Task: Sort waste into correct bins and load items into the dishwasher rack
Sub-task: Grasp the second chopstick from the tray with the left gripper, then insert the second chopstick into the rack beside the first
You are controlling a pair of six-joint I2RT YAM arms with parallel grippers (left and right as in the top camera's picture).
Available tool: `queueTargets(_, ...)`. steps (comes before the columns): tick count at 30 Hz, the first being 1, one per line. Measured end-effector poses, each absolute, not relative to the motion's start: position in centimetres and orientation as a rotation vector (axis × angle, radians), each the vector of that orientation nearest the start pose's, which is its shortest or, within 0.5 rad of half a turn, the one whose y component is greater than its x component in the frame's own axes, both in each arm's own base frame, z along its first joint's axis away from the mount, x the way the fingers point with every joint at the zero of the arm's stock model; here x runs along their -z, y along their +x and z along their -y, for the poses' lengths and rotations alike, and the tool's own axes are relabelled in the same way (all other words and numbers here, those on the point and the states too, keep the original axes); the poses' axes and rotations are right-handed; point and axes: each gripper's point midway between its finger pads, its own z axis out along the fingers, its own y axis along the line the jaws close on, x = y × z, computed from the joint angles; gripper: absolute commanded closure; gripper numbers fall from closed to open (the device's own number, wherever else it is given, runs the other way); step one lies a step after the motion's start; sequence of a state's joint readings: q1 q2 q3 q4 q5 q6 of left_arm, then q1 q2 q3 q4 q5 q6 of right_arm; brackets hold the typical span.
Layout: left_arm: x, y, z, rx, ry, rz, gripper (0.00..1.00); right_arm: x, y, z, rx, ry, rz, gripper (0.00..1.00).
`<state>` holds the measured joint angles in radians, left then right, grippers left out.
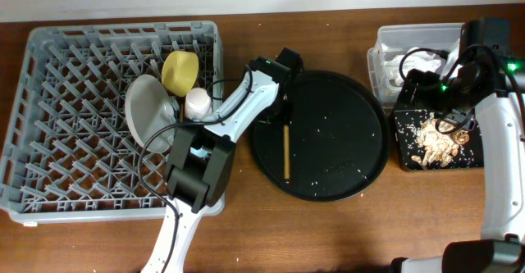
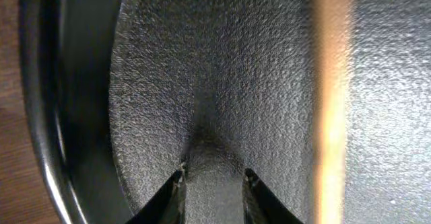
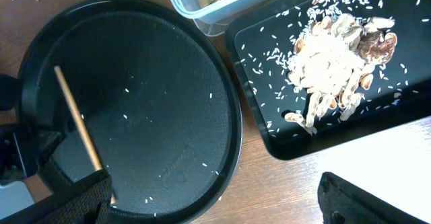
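Currently your left gripper (image 2: 214, 187) sits low over the round black tray (image 1: 353, 142), jaws part-open with nothing between them. One chopstick (image 1: 286, 150) lies on that tray just beside it. Your right gripper (image 3: 215, 187) is spread wide and empty above the black rectangular tray (image 3: 254, 113) holding the food scraps (image 3: 337, 56); the plate (image 1: 146, 113) and yellow bowl (image 1: 180, 70) stand in the rack (image 1: 49, 142).

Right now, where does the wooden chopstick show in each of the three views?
Overhead: the chopstick lies top to bottom, left of centre on the round black tray.
Left wrist: a blurred tan strip at right, over the tray.
Right wrist: slanted at left, on the tray.
Shared landmark: the round black tray.
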<state>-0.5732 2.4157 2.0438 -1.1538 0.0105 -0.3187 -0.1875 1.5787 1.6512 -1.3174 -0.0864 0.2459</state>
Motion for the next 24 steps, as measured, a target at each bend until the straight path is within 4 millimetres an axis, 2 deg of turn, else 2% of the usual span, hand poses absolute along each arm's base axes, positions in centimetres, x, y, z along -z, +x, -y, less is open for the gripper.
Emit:
queueTargets(6,-0.7,39.6,27.3,0.046,0.437,-3.067,0.73,-22.3,33.7,4.9,-0.135,0.586,-2.754,0.02)
queueTargets(8,-1.2,39.7,27.5,0.053,0.438,-3.066,0.55,-22.3,33.7,4.9,-0.135,0.586,-2.754,0.02)
queueTargets(9,-2.0,40.3,28.1,0.081,0.434,-3.043,0.41,-22.3,33.7,4.9,-0.135,0.586,-2.754,0.01)
queueTargets(10,-3.1,41.2,28.9,0.126,0.428,-3.006,0.4,-22.3,33.7,4.9,-0.135,0.586,-2.754,0.02)
queueTargets(11,-3.8,41.8,29.7,0.16,0.429,-2.972,0.4,-22.3,33.7,4.9,-0.135,0.586,-2.755,0.02)
queueTargets(12,-4.0,42.0,30.5,0.182,0.44,-2.949,0.45,-22.3,33.7,4.9,-0.135,0.587,-2.754,0.02)
queueTargets(17,-4.1,39.0,35.5,0.177,0.557,-2.889,0.52,-22.3,33.7,4.9,-0.135,0.586,-2.754,0.02)
queueTargets(19,-4.1,38.2,36.8,0.165,0.59,-2.864,0.56,-22.3,33.7,4.9,-0.135,0.587,-2.755,0.02)
queueTargets(21,-3.4,37.7,37.3,0.143,0.608,-2.864,0.59,-22.2,33.6,4.9,-0.135,0.588,-2.76,0.01)
queueTargets(24,-0.9,37.6,36.8,0.089,0.61,-2.901,0.63,-22.2,33.5,4.9,-0.135,0.589,-2.764,0.02)
